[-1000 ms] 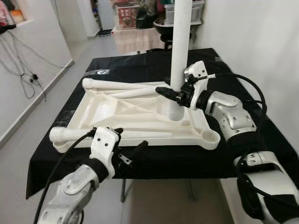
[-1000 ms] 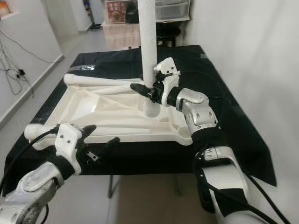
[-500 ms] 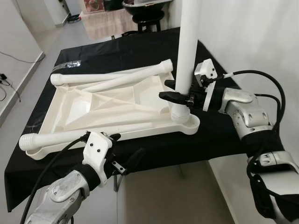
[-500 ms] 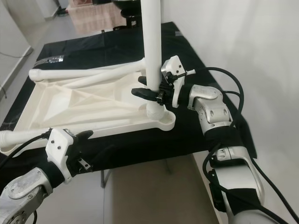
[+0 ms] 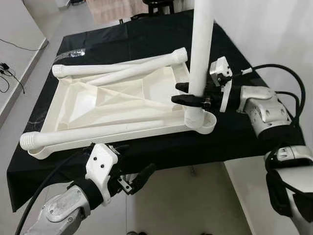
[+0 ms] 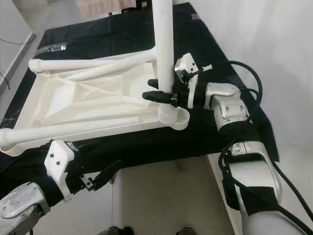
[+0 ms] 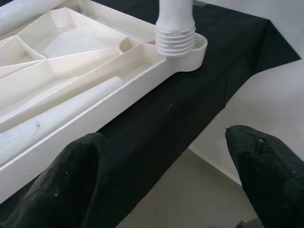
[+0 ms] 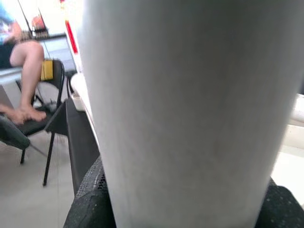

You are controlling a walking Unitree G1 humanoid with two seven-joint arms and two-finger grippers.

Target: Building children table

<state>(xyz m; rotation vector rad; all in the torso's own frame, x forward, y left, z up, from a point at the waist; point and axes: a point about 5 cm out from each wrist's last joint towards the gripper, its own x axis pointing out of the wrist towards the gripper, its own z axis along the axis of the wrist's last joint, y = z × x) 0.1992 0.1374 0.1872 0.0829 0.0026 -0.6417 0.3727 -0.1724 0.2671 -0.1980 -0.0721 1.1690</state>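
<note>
Table leg [image 5: 201, 54] top cropped | right gripper [image 5: 188, 94] grasping it | left gripper [image 5: 132, 164] released

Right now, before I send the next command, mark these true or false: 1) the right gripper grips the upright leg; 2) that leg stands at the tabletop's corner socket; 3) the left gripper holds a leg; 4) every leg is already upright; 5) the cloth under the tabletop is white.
1) True: the right gripper is shut on the upright leg.
2) True: its threaded end sits at the corner socket of the upturned tabletop.
3) False: the left gripper hangs open below the table edge, holding nothing.
4) False: three loose legs lie flat on the tabletop.
5) False: the cloth is black.
</note>
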